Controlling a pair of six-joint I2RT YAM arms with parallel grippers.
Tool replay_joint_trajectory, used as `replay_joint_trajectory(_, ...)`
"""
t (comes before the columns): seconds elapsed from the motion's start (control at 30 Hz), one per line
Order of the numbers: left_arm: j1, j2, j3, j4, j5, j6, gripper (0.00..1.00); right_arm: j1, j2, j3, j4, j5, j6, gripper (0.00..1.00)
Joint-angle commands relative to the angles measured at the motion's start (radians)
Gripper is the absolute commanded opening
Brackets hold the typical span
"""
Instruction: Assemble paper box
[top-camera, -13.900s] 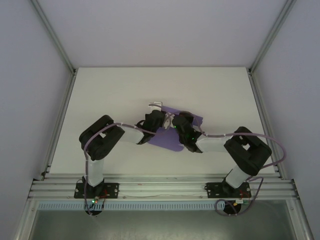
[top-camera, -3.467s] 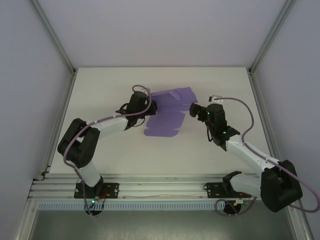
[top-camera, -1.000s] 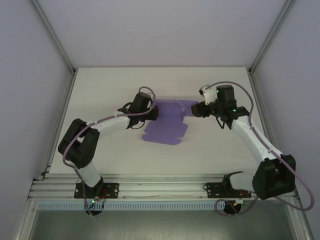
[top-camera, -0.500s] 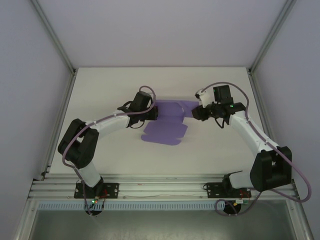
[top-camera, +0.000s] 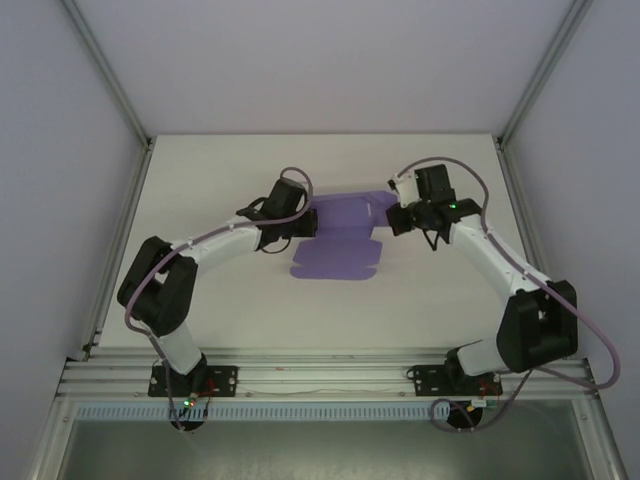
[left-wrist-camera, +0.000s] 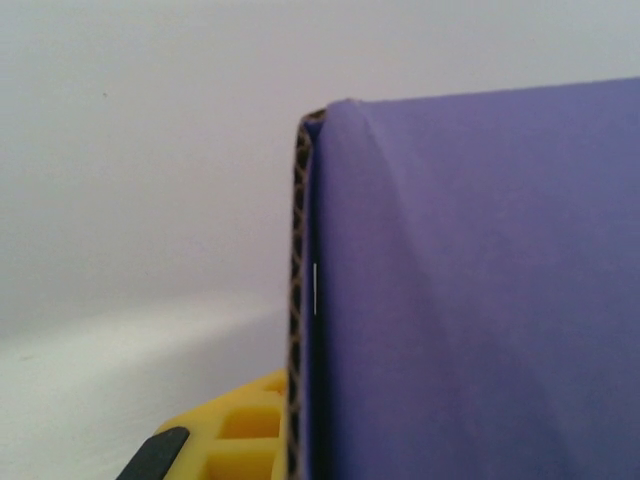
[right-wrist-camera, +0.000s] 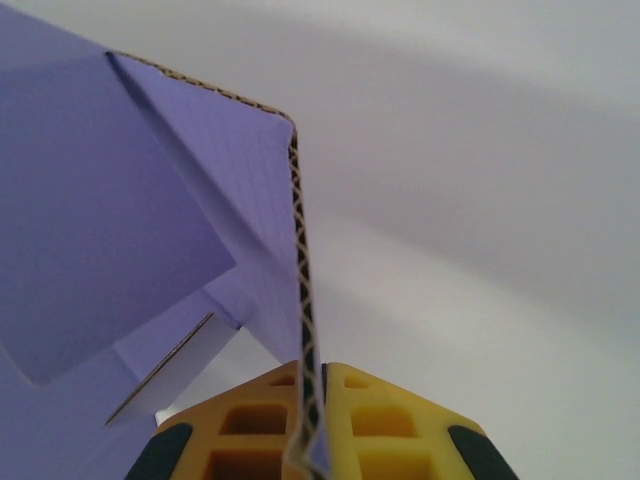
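**While the Paper Box Is Clamped at Both Ends: Axis of the Coming Fold**

As the paper box (top-camera: 340, 242) is only partly formed, it is found as a die-cut sheet on the table (top-camera: 230, 310). Its left edge is gripped by the closed left gripper (top-camera: 303, 222). Its right flap is pinched in the closed right gripper (top-camera: 396, 217), the corrugated edge standing upright between the yellow pads (right-wrist-camera: 380, 420). The grippers are placed at opposite ends of the box's far panel, so its long axis runs from one gripper to the other. The box's near panels lie flat. Neither arm is judged nearer; the coming fold is judged to turn about a crease across this axis.
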Motion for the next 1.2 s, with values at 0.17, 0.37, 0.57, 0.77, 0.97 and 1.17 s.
replay_joint_trajectory(0.17, -0.013, 0.062, 0.114, -0.025, -0.042, -0.045, 0.00, 0.163, 0.177, 0.103, -0.052, 0.633, 0.233, 0.00)
replay_joint_trajectory(0.37, -0.015, 0.082, 0.125, 0.007, -0.019, -0.071, 0.00, 0.223, 0.308, 0.182, -0.082, 0.861, 0.371, 0.00)
replay_joint_trajectory(0.57, -0.016, 0.096, 0.135, -0.004, -0.021, -0.073, 0.00, 0.228, 0.372, 0.223, -0.117, 0.889, 0.435, 0.00)
replay_joint_trajectory(0.77, -0.016, 0.113, 0.146, 0.004, -0.006, -0.081, 0.00, 0.232, 0.280, 0.129, 0.041, 0.769, 0.388, 0.00)
replay_joint_trajectory(0.97, -0.010, 0.108, 0.134, 0.007, -0.012, -0.051, 0.00, 0.231, 0.115, 0.039, 0.065, 0.569, 0.248, 0.27)
replay_joint_trajectory(1.17, 0.000, 0.093, 0.105, 0.019, -0.008, -0.024, 0.00, 0.227, -0.146, -0.055, 0.007, 0.433, 0.193, 0.64)
